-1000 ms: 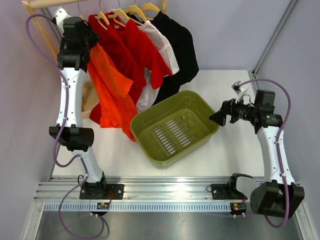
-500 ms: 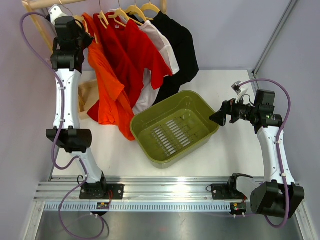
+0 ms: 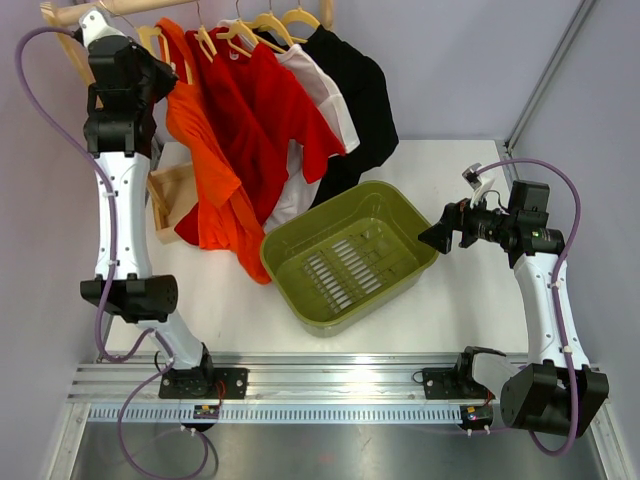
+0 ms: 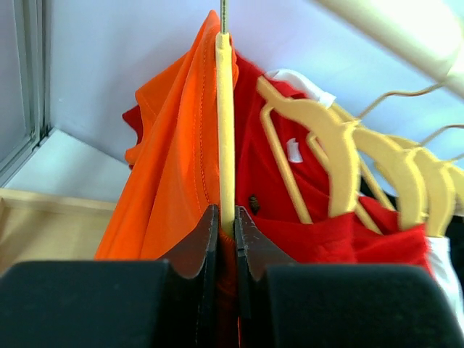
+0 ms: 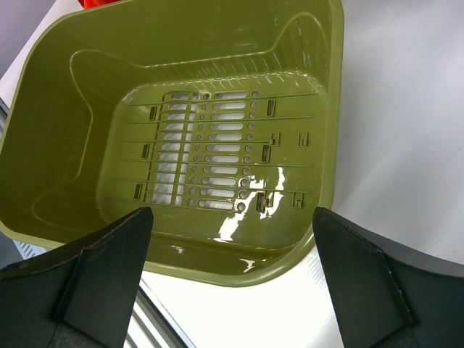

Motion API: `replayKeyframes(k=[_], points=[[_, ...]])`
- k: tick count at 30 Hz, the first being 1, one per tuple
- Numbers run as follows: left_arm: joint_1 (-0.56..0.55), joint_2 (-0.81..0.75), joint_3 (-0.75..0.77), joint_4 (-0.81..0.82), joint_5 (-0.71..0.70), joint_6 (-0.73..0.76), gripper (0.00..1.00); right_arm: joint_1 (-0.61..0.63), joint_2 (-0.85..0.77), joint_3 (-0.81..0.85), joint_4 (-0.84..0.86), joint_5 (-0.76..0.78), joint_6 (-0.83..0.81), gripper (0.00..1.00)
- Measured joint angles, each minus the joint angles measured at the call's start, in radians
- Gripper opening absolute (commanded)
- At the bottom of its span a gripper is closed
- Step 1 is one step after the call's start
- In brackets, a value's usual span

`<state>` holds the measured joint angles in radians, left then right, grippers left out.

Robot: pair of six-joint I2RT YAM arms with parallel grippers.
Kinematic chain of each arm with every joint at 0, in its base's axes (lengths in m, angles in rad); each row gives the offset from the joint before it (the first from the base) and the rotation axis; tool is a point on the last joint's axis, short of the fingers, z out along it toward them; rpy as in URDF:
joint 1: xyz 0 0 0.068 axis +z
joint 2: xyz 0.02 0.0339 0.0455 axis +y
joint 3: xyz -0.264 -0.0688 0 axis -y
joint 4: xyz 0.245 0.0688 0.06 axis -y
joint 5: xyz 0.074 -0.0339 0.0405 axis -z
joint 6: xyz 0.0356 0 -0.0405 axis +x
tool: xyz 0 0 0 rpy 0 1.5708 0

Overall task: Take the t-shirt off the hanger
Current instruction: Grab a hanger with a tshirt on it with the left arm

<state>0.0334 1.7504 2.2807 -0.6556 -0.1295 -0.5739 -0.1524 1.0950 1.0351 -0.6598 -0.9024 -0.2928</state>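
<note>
Up at the wooden rail (image 3: 62, 12), the left hand (image 4: 226, 217) is pinched tight on a pale yellow hanger (image 4: 225, 123) — its fingers meet on the hanger's lower edge. The orange t-shirt (image 4: 170, 159) is draped over that hanger, at the left end of the row, beside the other shirts (image 3: 300, 110). Across the counter (image 3: 450, 300), the right hand (image 5: 232, 217) hovers spread wide, holding nothing — just beside the right corner of the green basket (image 5: 72, 87).
</note>
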Motion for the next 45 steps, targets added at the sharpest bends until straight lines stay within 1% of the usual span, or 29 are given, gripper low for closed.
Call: replayKeyframes(k=[10, 13, 15, 17, 20, 22, 26, 29, 32, 34, 36, 40, 42, 45], points=[[0.001, -0.098, -0.001, 0.022, 0.026, 0.001, 0.0, 0.0, -0.002, -0.002, 0.0, 0.0, -0.005, 1.0], [0.001, -0.119, -0.05, 0.048, 0.038, 0.005, 0.0, 0.0, -0.003, -0.002, -0.004, -0.005, -0.021, 0.99], [0.001, -0.157, -0.13, 0.089, 0.055, 0.013, 0.0, 0.0, -0.005, -0.002, -0.021, -0.024, -0.05, 0.99], [0.001, -0.226, -0.256, 0.122, 0.071, 0.026, 0.0, 0.0, -0.005, -0.002, -0.043, -0.055, -0.084, 1.0], [0.001, -0.336, -0.407, 0.157, 0.087, 0.049, 0.0, 0.0, -0.006, -0.002, -0.087, -0.115, -0.153, 0.99], [0.001, -0.438, -0.515, 0.171, 0.107, 0.072, 0.0, 0.0, -0.006, -0.002, -0.114, -0.149, -0.192, 1.0], [0.003, -0.618, -0.661, 0.179, 0.151, 0.125, 0.0, 0.0, -0.002, 0.001, -0.185, -0.219, -0.28, 1.0], [0.003, -0.744, -0.751, 0.183, 0.195, 0.173, 0.0, 0.003, 0.03, 0.028, -0.271, -0.261, -0.359, 0.99], [0.003, -0.85, -0.849, 0.18, 0.246, 0.214, 0.0, 0.026, 0.092, 0.095, -0.391, -0.275, -0.473, 0.99], [0.003, -0.916, -0.916, 0.171, 0.282, 0.242, 0.0, 0.064, 0.139, 0.151, -0.474, -0.274, -0.552, 0.99], [0.003, -0.961, -0.964, 0.159, 0.314, 0.264, 0.0, 0.125, 0.183, 0.211, -0.552, -0.264, -0.628, 0.99], [0.003, -1.053, -1.069, 0.13, 0.401, 0.317, 0.0, 0.274, 0.225, 0.321, -0.628, -0.219, -0.743, 0.99], [0.003, -1.086, -1.11, 0.107, 0.441, 0.341, 0.0, 0.336, 0.253, 0.413, -0.657, -0.205, -0.81, 1.0], [0.004, -1.135, -1.153, 0.08, 0.511, 0.372, 0.0, 0.403, 0.328, 0.605, -0.677, -0.2, -0.914, 1.0]])
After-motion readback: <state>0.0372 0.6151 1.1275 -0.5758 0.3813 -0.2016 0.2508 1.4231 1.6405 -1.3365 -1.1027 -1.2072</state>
